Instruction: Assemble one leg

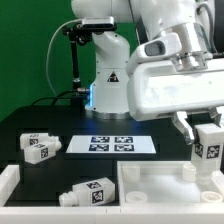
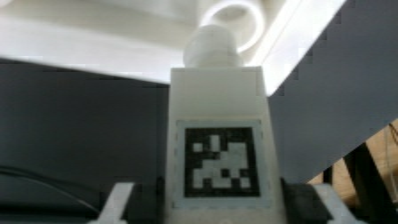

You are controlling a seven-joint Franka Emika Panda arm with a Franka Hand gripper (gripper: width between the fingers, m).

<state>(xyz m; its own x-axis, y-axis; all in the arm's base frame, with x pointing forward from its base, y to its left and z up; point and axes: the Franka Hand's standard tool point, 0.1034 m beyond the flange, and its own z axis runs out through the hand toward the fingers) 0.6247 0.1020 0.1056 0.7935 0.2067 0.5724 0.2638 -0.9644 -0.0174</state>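
From the exterior view, the gripper (image 1: 203, 134) hangs at the exterior view's right, its fingers clamped on either side of the leg (image 1: 211, 150), which stands upright with a square tag facing the camera. The leg is held over the near right corner of the large white tray-like part (image 1: 150, 172) that lies at the near edge of the black table (image 1: 60, 168); whether its lower end touches the tray cannot be told. Just outside the tray's left wall a loose leg (image 1: 90, 191) lies on its side on the table (not in the tray). Two more loose legs (image 1: 37, 148) sit close together further to the exterior view's left. The marker board (image 1: 112, 145) lies flat beyond the tray, in front of the arm's base (image 1: 108, 80).

In the wrist view, the leg (image 2: 219, 120) fills the middle, upright, its tag in plain sight and a rounded tip at its far end. The grey fingers (image 2: 121, 205) press against both of its sides near the tag.
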